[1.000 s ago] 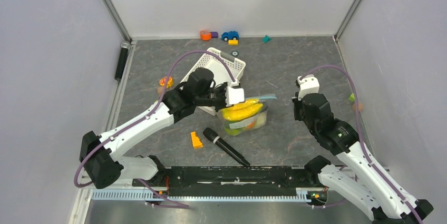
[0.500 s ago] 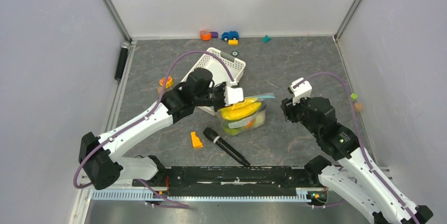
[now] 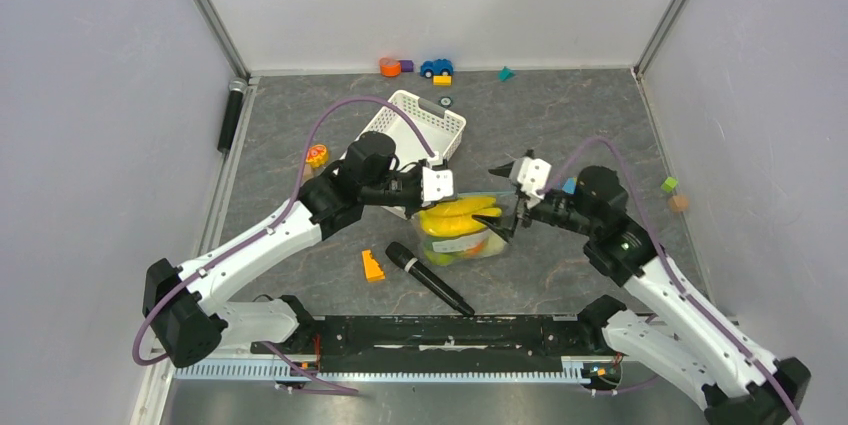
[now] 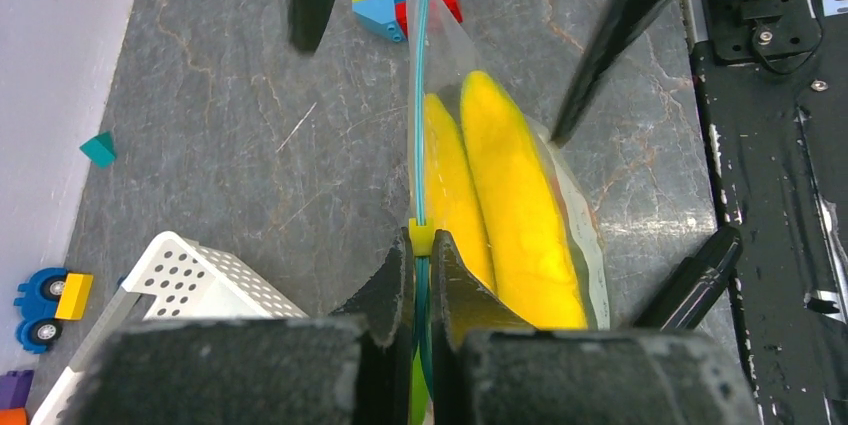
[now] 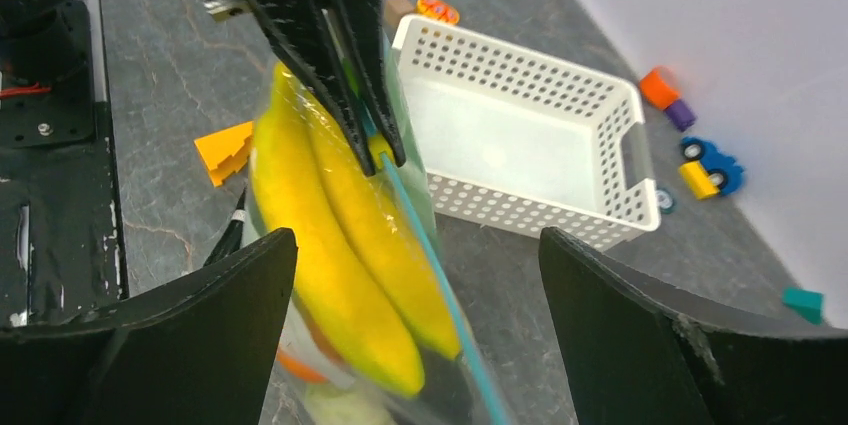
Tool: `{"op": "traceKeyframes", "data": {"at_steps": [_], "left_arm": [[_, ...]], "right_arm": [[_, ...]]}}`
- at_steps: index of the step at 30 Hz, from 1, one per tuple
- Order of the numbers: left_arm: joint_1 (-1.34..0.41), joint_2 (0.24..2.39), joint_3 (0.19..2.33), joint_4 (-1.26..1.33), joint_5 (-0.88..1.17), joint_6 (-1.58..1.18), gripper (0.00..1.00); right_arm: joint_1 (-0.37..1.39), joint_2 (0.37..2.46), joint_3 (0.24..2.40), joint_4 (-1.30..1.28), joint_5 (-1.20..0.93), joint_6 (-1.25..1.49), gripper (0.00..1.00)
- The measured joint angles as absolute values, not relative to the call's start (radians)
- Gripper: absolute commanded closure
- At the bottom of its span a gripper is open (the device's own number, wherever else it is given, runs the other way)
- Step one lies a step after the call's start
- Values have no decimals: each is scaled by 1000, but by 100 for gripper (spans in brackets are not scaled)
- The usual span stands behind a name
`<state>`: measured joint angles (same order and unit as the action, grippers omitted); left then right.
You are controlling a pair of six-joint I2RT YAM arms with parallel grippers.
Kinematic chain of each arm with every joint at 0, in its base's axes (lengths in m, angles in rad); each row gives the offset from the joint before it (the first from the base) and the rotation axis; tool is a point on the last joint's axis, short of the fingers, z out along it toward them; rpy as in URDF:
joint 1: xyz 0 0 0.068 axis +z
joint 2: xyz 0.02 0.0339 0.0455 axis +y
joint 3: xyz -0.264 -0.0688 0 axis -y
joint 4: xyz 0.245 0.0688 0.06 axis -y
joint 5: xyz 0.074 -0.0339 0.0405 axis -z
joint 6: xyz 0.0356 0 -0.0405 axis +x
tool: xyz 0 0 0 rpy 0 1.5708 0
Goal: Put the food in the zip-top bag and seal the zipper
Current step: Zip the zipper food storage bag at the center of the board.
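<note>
Left gripper [image 4: 421, 275] pinches the zipper [image 4: 423, 95] tight — right gripper [image 5: 415, 245] fingers spread wide, straddling the zipper's other end.

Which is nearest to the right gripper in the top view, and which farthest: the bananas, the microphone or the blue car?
1. Bananas, just left of the right gripper.
2. Microphone, further left and nearer the arm bases.
3. Blue car, by the back wall.
</note>
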<state>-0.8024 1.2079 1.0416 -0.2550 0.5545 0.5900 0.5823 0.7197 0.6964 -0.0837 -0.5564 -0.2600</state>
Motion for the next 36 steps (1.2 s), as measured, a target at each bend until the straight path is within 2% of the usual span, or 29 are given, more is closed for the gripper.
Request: {"op": "traceKeyframes", "data": {"at_steps": [1, 3, 5, 7, 8, 14, 26, 36], "left_arm": [[-802, 1208, 1042, -255, 558, 590, 98], [-802, 1208, 1042, -256, 562, 590, 98], [-802, 1208, 1042, -257, 569, 590, 98], [-802, 1208, 1042, -257, 577, 590, 98], [-802, 1208, 1042, -257, 576, 590, 98], [-800, 1224, 1042, -261, 544, 592, 98], [-849, 1322, 1119, -191, 294, 555, 98], [-859, 1274, 1052, -169, 191, 435, 95]], "right_arm": [[582, 758, 711, -85, -561, -270, 14], [582, 826, 737, -97, -564, -289, 41], [582, 885, 764, -117, -566, -313, 63], [582, 921, 782, -140, -577, -331, 97], [582, 938, 790, -152, -588, -340, 100], [590, 977, 812, -203, -564, -343, 100], [623, 857, 738, -179, -99, -131, 100], [641, 849, 717, -186, 50, -47, 100]]}}
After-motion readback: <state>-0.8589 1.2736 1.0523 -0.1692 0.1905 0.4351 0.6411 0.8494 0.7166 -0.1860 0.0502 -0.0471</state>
